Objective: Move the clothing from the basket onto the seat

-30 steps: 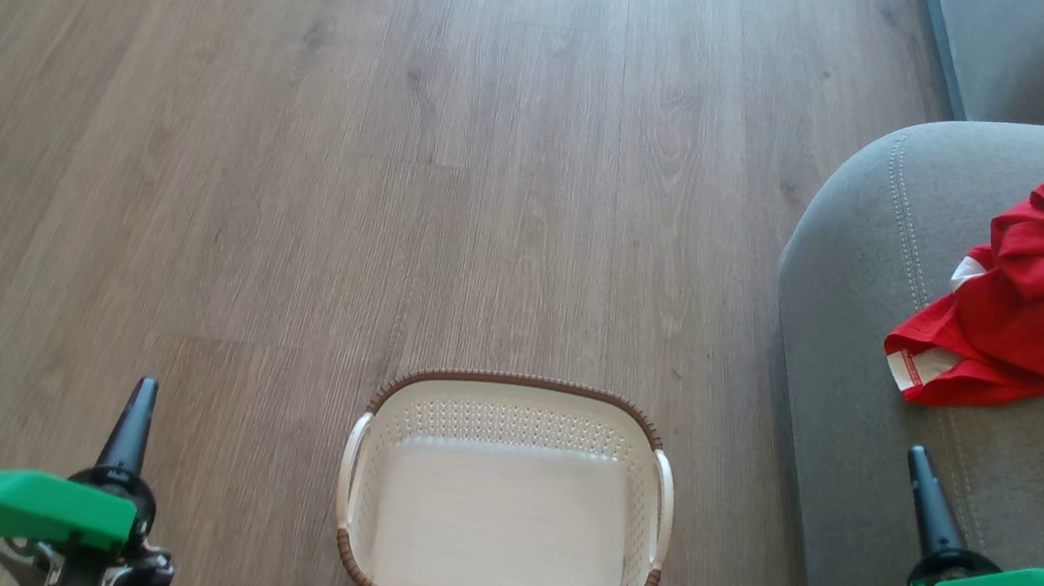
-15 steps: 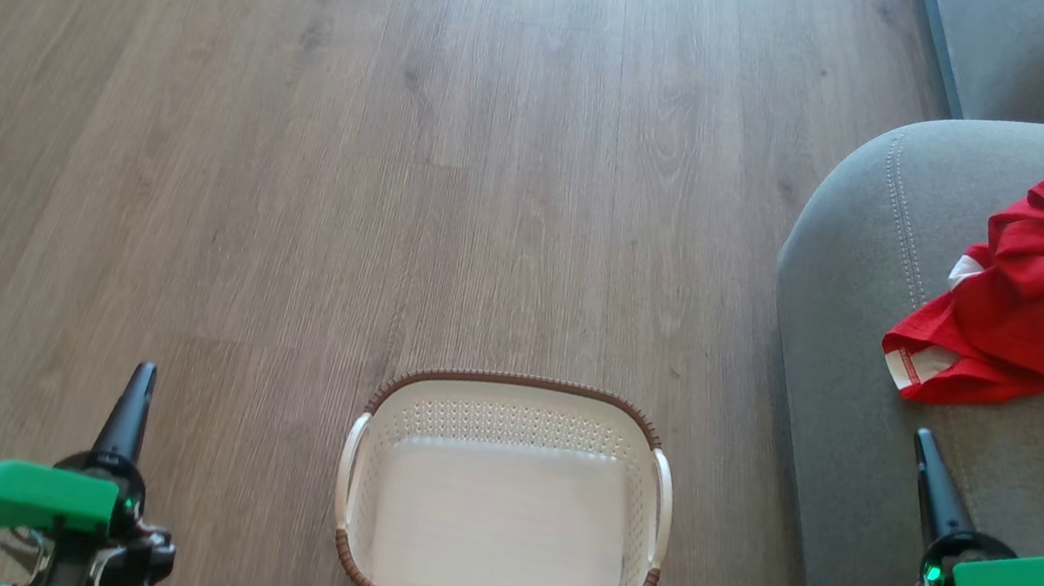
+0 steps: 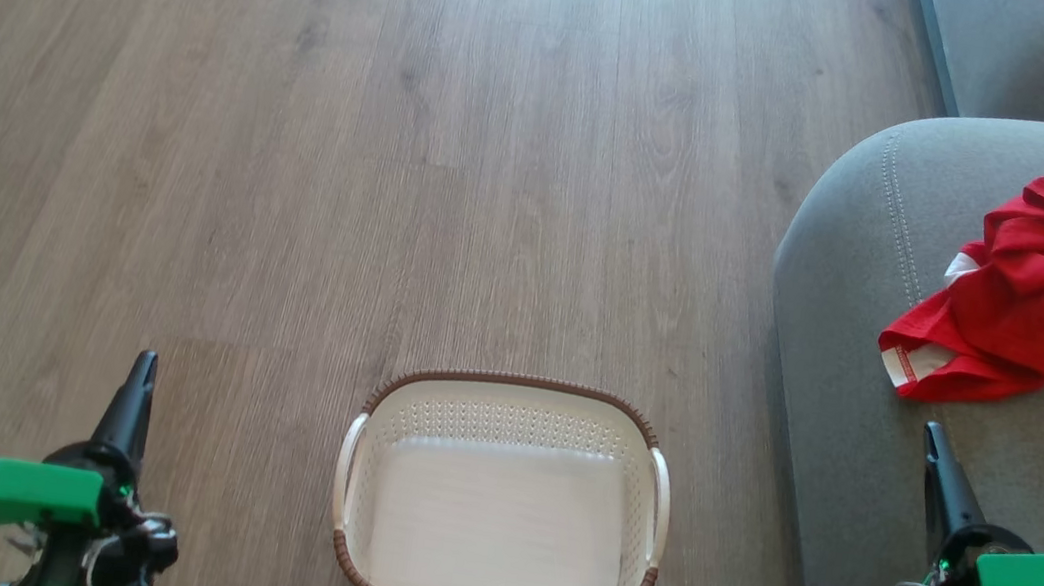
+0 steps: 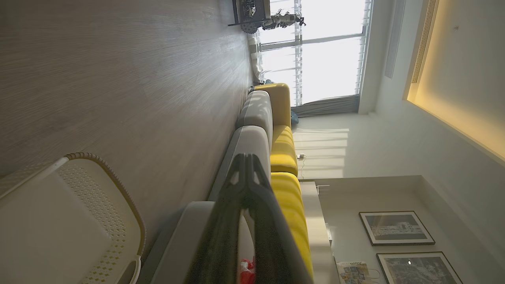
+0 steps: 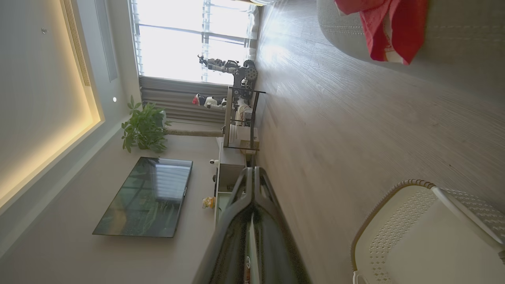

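Lying on one seat (image 3: 847,275), one red clothing heap (image 3: 1016,298), one basket (image 3: 510,380) on floor (image 3: 298,153), left pincer (image 3: 144,362), right pincer (image 3: 933,435), both closed.

- The basket (image 3: 519,380) sits on the floor (image 3: 298,153), low in the middle of the head view.
- The seat (image 3: 843,305) stands right of the basket, near it.
- The clothing (image 3: 1016,298) lies on the seat, farther forward than the basket.

floor (image 3: 397,166): grey-brown wood planks | TV (image 5: 146,197): dark, wall-mounted | framed pictures (image 4: 396,228): two | leafy plant (image 5: 144,128): near window (image 5: 173,39) | yellow cushions (image 4: 283,152)
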